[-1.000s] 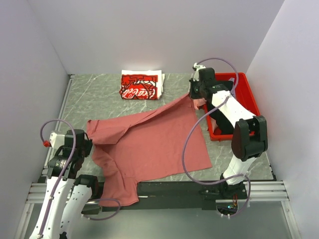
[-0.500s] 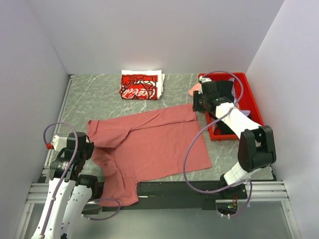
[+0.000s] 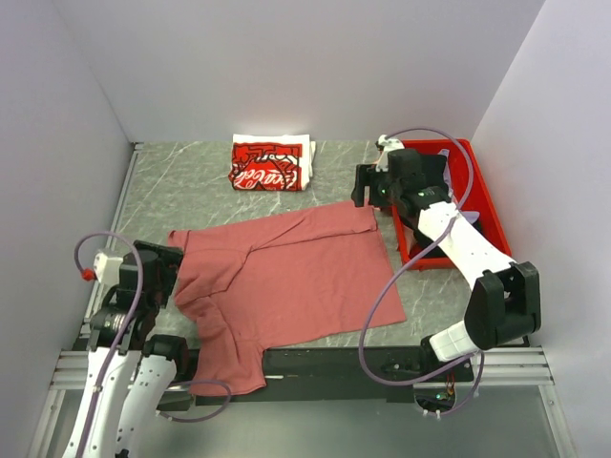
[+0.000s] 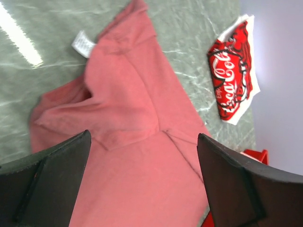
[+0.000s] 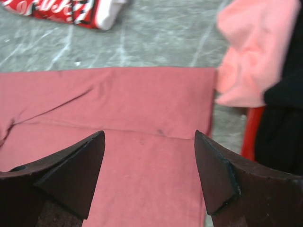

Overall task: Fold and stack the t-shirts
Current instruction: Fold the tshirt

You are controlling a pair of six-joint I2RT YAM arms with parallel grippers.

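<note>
A dusty-rose t-shirt lies spread across the middle of the table, its near part draped over the front edge. A white tag shows at its collar. My left gripper hovers open over the shirt's left side, nothing between its fingers. My right gripper stands open above the shirt's far right corner, also empty. A folded red-and-white t-shirt with white script lies at the back of the table.
A red bin stands at the right, beside the right arm. A pink shirt and a black one hang over its rim. White walls close in the table on three sides.
Both grippers have opened and let go of the dusty-rose shirt. Its raised far right corner has dropped flat, and the right gripper has pulled back above it.
</note>
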